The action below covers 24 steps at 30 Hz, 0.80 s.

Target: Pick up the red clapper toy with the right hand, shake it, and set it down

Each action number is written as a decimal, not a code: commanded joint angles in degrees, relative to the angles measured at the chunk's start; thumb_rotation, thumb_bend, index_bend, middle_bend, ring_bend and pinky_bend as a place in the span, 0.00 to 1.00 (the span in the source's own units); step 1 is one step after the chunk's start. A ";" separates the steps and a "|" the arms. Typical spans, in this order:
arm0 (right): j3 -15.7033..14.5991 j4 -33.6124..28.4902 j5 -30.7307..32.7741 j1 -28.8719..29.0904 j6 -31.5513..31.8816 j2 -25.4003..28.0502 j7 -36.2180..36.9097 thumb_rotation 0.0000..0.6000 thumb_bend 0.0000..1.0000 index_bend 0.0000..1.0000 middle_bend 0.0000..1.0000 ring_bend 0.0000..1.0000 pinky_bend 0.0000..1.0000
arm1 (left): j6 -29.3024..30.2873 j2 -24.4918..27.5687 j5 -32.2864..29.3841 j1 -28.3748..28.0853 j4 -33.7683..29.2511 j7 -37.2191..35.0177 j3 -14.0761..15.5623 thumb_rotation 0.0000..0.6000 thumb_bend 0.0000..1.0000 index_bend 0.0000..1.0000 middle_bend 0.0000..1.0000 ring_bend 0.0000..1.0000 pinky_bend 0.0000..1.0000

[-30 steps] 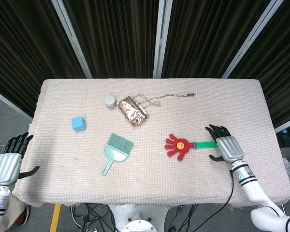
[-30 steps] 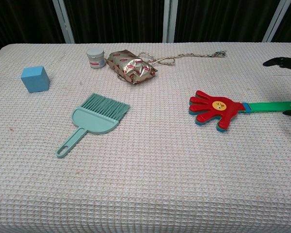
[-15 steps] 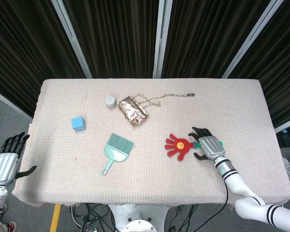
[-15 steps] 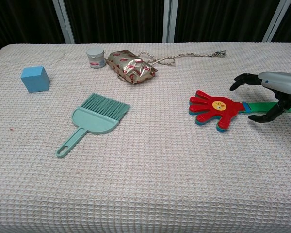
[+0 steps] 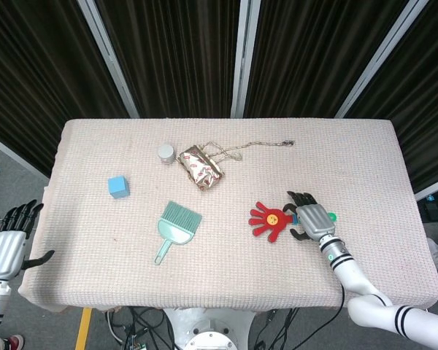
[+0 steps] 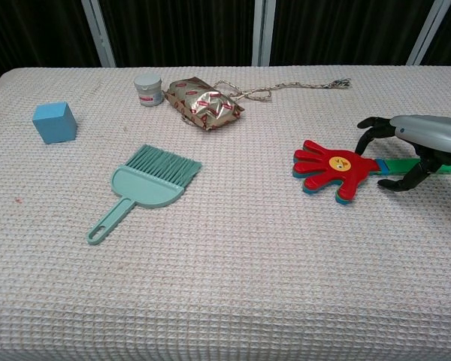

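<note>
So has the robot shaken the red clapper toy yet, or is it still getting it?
Still getting it. The right hand is over the green handle with fingers curved around it, but the red clapper toy lies flat on the table, so no lift yet. Whether the fingers have closed on the handle is unclear. Left to do: grip, lift, shake, set down. The left hand waits off the table edge.
</note>
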 commanded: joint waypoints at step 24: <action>0.40 4.26 -3.53 -0.90 6.40 -3.89 6.22 1.00 0.32 0.83 0.21 0.00 0.00 | -0.25 -0.06 -0.12 0.11 0.25 -0.32 0.08 1.00 0.16 0.04 0.02 0.00 0.06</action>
